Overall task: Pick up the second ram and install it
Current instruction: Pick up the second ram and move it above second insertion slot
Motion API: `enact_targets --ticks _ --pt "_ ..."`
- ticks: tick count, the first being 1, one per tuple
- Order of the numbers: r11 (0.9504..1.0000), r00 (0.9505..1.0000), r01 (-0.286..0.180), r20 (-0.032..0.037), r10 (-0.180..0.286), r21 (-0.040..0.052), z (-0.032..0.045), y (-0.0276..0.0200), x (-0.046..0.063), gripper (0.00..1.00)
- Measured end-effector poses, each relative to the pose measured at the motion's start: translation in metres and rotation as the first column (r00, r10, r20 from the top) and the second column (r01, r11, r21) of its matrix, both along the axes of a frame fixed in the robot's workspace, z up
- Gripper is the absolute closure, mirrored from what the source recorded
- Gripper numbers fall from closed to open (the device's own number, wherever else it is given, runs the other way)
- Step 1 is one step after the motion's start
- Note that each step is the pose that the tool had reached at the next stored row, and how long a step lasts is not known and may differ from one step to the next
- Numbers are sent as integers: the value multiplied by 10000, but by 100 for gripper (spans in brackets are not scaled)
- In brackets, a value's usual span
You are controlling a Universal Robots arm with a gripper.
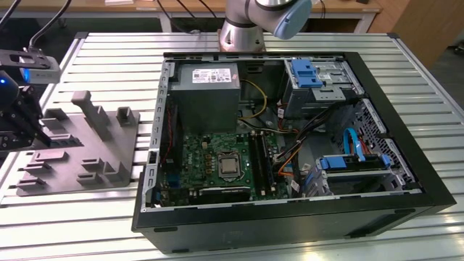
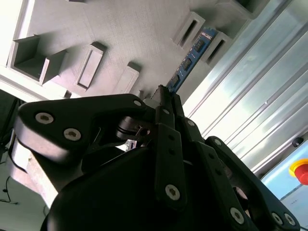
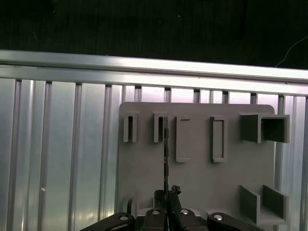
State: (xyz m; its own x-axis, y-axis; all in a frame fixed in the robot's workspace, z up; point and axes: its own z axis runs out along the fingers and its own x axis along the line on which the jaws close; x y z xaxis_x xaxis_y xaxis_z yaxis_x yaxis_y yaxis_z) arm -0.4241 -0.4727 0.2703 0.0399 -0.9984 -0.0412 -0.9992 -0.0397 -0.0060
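The second ram (image 2: 188,58), a slim bluish board with dark chips, sticks out from my gripper (image 2: 162,96) over the grey fixture tray (image 2: 130,38). In the first wrist view the ram (image 3: 165,154) shows edge-on as a thin dark line. It runs from the gripper (image 3: 167,193) toward a slot near the tray's (image 3: 202,173) far edge. The fingers are shut on the ram's near end. I cannot tell whether its far end still rests in the slot. In the exterior view the gripper (image 1: 29,136) is at the far left above the tray (image 1: 80,163), well away from the motherboard (image 1: 210,157) and its black slot rails (image 1: 259,157).
The open computer case (image 1: 290,217) lies on the slatted aluminium table (image 1: 94,217), at the exterior view's right of the tray. Inside are a power supply (image 1: 206,92), blue drive cages (image 1: 308,73) and loose cables (image 1: 290,152). A red stop button (image 2: 301,171) sits beyond the table.
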Motion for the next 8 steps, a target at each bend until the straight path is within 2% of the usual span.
enact_targets --ticks 8 --pt "10000 10000 0 0 0 0 63 0 0 86"
